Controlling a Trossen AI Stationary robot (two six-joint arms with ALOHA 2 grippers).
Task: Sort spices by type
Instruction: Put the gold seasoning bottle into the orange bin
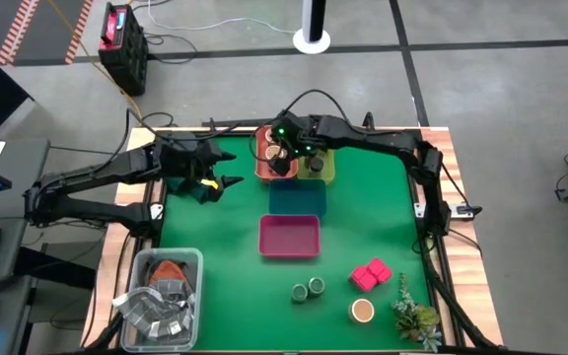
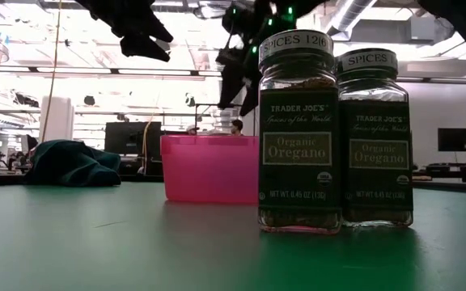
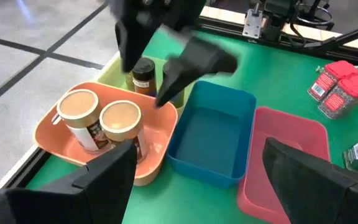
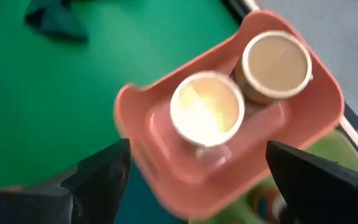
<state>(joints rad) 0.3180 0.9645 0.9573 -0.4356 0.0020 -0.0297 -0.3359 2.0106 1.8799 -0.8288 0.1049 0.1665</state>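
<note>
Two tan-topped jars [image 4: 207, 109] [image 4: 275, 65] stand upright in the orange tray [image 1: 264, 166] at the table's far edge. My right gripper [image 4: 207, 180] hovers open above them, touching nothing. Dark-lidded jars stand in the yellow-green tray [image 1: 325, 170] beside it. My left gripper [image 1: 227, 169] waits open and empty above the mat, left of the trays. Two green-labelled oregano jars [image 1: 308, 289], two pink blocks [image 1: 371, 274] and one more tan-topped jar [image 1: 363, 311] stand on the mat near the front edge.
A blue tray [image 1: 294, 200] and a pink tray [image 1: 289, 237] lie in a row toward the near edge. A clear bin [image 1: 161, 296] with packets sits at the near left corner. A leafy sprig [image 1: 414, 316] lies at the near right corner.
</note>
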